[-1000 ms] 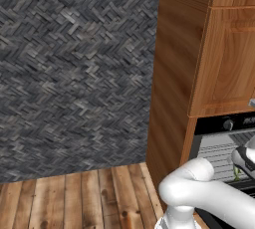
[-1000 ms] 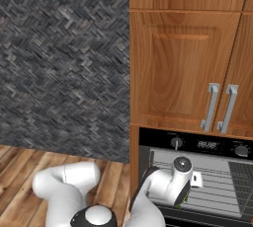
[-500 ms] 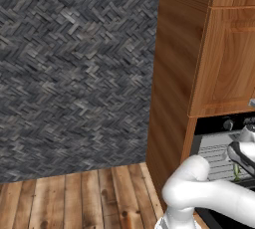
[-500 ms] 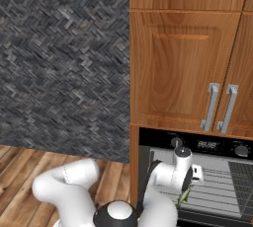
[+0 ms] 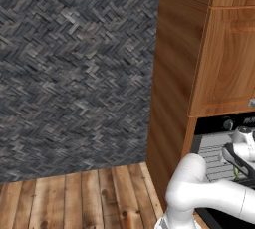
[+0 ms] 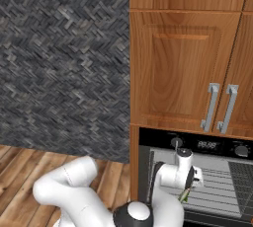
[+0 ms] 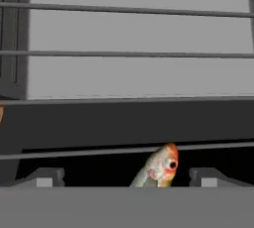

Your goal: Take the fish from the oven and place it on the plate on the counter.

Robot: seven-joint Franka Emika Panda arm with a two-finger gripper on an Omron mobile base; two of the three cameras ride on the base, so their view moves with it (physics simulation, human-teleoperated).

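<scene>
We see our gripper (image 7: pixel 126 176) with its fingers spread wide apart, the fish (image 7: pixel 158 167) lying between them, head up, not clamped. Beyond it the silver wire racks (image 7: pixel 139 53) cross inside the open oven (image 6: pixel 207 171), under wooden cabinets (image 6: pixel 183 68).

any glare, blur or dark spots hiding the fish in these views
Hand view: fish head sharp and evenly lit, no glare, black shadow beneath the rack. Right base view: only a small greenish sliver beside the arm. Left base view: oven cut off at the frame edge.

Grey herringbone wall (image 5: pixel 74 73), wood floor (image 5: pixel 74 198), wooden cabinets (image 6: pixel 188 68)
</scene>
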